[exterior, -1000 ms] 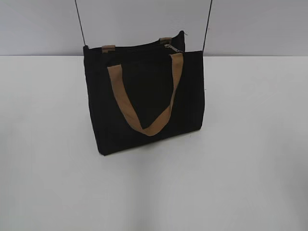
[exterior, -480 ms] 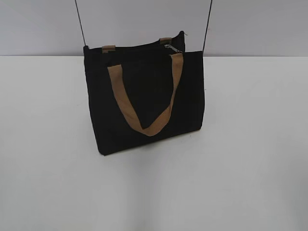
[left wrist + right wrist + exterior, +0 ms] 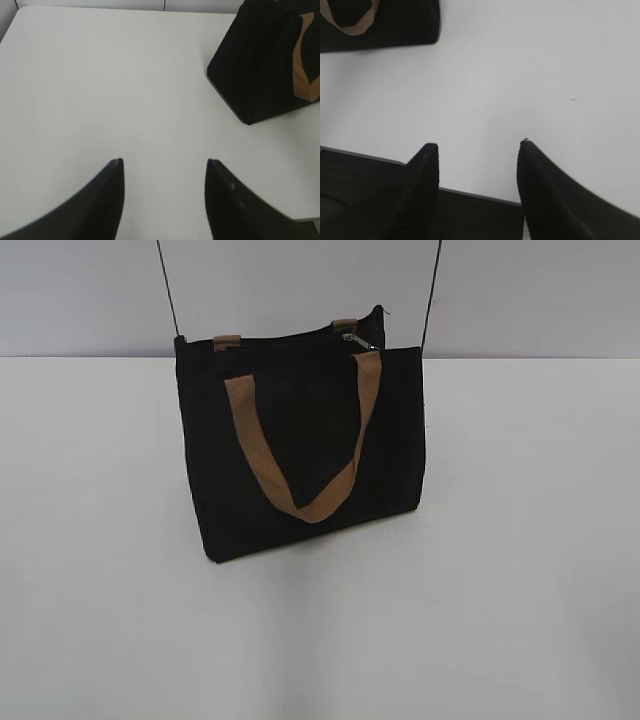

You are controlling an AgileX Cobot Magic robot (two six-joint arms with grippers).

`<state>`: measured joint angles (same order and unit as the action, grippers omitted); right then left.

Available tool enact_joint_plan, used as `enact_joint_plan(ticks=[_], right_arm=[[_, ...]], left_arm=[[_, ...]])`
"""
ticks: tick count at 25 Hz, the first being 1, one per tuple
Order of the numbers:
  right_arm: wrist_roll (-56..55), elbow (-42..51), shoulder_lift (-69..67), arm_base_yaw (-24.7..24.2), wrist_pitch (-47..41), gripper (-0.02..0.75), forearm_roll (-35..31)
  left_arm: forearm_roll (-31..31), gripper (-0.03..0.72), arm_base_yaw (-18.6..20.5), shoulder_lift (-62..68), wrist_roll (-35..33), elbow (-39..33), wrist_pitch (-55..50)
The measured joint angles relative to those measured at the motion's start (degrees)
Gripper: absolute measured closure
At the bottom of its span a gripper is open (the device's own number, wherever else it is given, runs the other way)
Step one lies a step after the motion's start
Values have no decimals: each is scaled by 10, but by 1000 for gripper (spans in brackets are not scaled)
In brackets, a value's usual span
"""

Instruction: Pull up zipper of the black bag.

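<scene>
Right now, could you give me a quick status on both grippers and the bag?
Left gripper open, empty, over bare table. Right gripper open, empty. Black bag upright, untouched; zipper pull unobstructed.

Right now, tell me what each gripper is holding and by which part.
Nothing. The left gripper and right gripper are both open over the white table, away from the squarish black fabric bag.

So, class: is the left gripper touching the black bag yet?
Apart. The left wrist view shows the left gripper open over bare white table, with a clear stretch of table between its fingertips and the black bag.
</scene>
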<state>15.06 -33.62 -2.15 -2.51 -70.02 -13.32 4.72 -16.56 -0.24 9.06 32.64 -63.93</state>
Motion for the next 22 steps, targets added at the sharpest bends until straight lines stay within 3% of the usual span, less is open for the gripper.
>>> enact_joint_plan(ticks=[8,13,22], right_arm=[[10,43,26,0,1,349,26],[11,64,26,0,59,349,34],[-8,67,26,0,70,349,60]], left_arm=[[-14,293,0,-1,-31,-16,25],[-41,322,0,-1,-70,-16,26],[-47,342,0,-1,-76,-16,26]])
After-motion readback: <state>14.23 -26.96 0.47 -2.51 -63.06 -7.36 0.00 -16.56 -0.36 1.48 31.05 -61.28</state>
